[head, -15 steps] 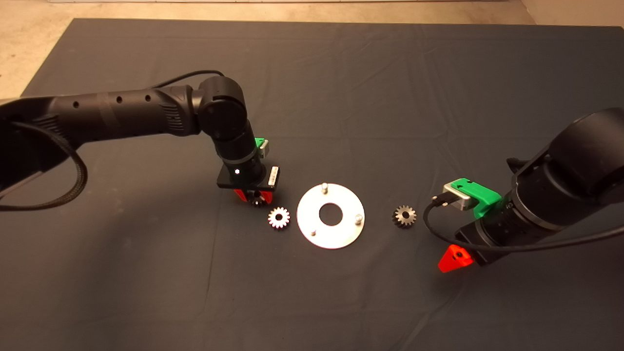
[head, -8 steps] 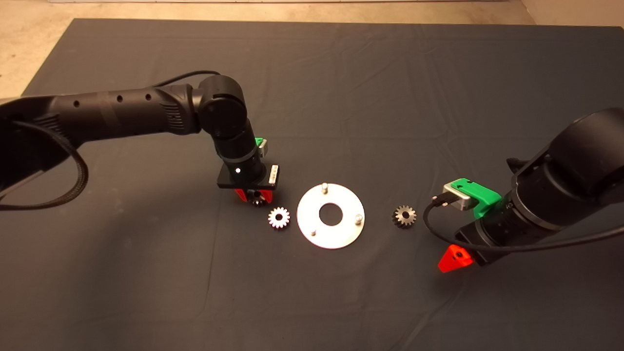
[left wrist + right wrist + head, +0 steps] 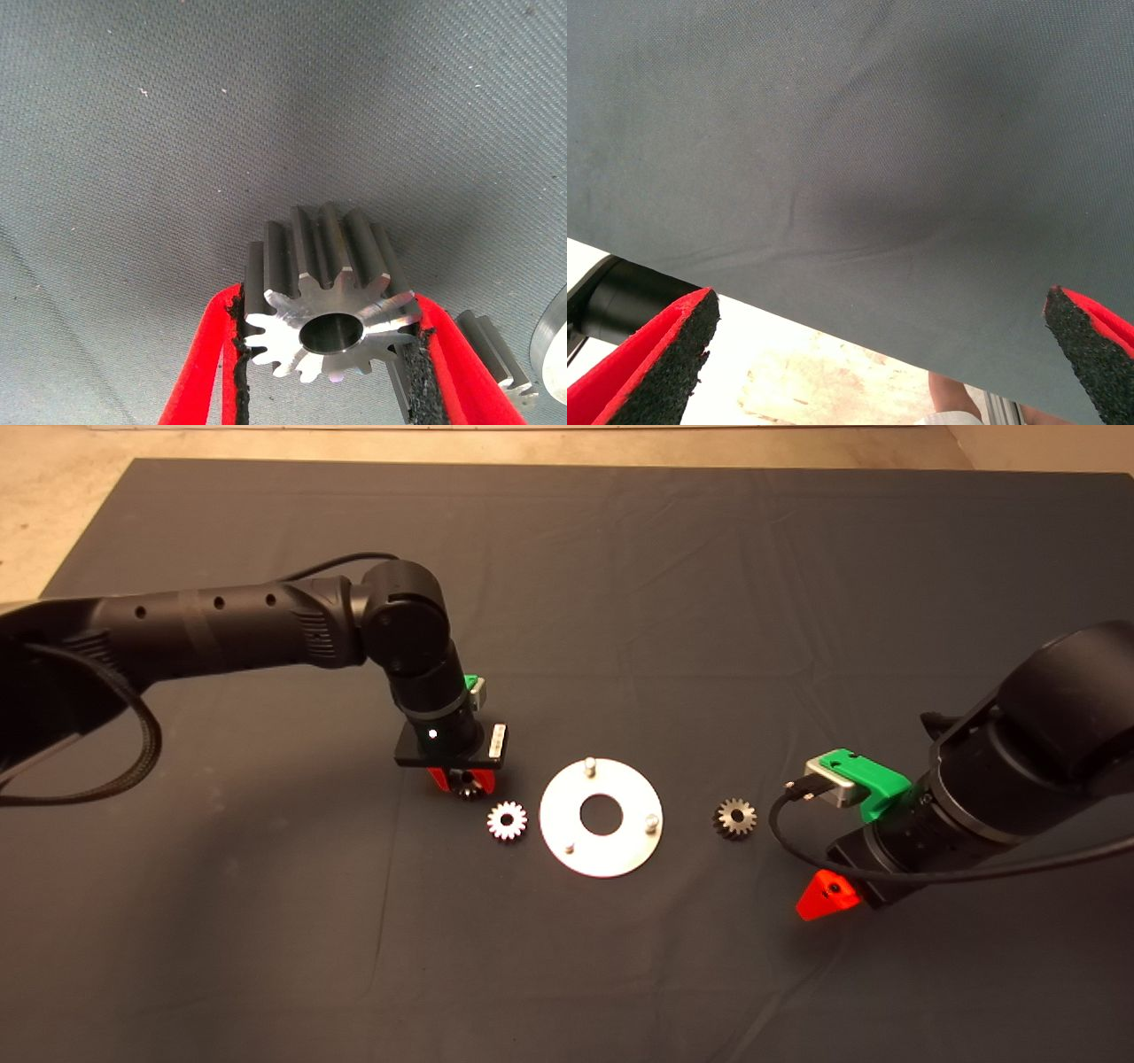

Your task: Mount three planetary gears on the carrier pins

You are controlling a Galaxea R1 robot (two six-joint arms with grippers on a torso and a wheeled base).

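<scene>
Three gears are in sight, and none sits on a pin yet. Your left gripper (image 3: 323, 372) is clamped on one gear (image 3: 330, 310), its black pads (image 3: 409, 376) pressed against the teeth on both sides. In the left wrist view the gear's bore faces the camera, so its axis runs roughly along the fingers. I cannot tell from these views whether the gear rests on the mat (image 3: 620, 602) or is lifted clear of it.

A second gear (image 3: 507, 821) lies flat on the mat just beside the left gripper (image 3: 461, 782), between it and the disc (image 3: 620, 850). The disc lies beyond that gear, on the side away from the left arm's base. Three pins (image 3: 589, 765) stand up from it, all bare. The pin at the disc's far edge appears closest to the held gear.

A third gear (image 3: 734, 818) lies past the disc, near your right gripper (image 3: 828, 895). That gripper waits high over the mat with its fingers (image 3: 664, 350) spread wide and nothing between them.

Assessment: the coming move turns on the sideways offset between the held gear and the nearest pin. The left arm is nearer for this gear, and the carry crosses above the loose gear. The bore must come vertical and in line with the pin before lowering. A tilt at that point would likely jam the gear on the pin's tip.
</scene>
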